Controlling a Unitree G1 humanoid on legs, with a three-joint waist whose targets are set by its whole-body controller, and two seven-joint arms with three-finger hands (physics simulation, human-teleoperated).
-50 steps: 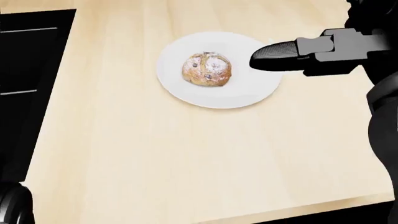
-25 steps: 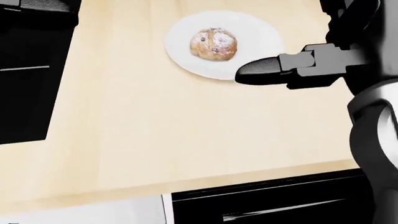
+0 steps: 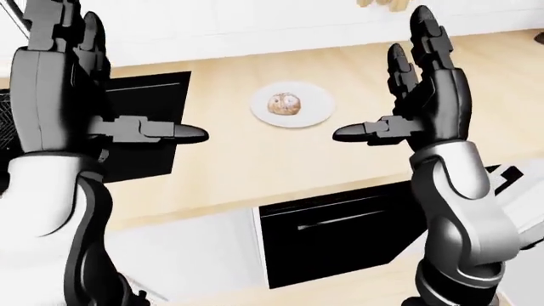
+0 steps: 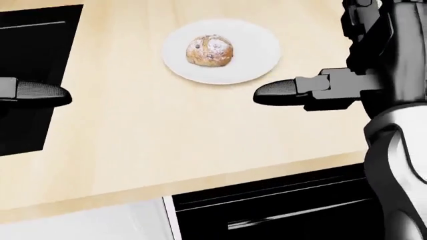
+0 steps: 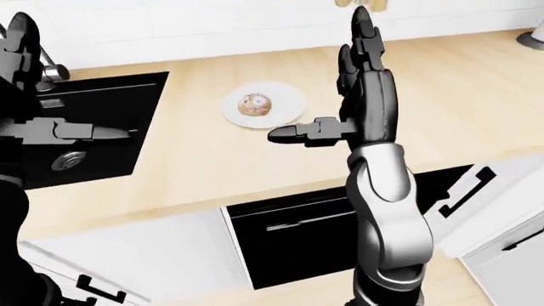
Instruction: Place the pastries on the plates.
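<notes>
1. My left robot hand (image 3: 81, 83) is raised upright at the left of the left-eye view, fingers spread and thumb pointing toward the middle; it is open and holds nothing.
2. My right robot hand (image 3: 416, 95) stands upright at the right of that view, fingers extended upward, thumb pointing left; it too is open and empty.
3. The pastry (image 4: 209, 50), a round bun dusted with white, sits in the middle of the white plate (image 4: 260, 47).
4. The plate rests on the pale wooden surface (image 4: 186, 135), between my two hands and apart from both.
5. In the right-eye view a black sink (image 5: 102, 115) is set into the surface, left of the plate.
6. Below the surface's edge a black drawer front (image 3: 340, 223) shows beside white cabinet panels (image 3: 196, 255).
</notes>
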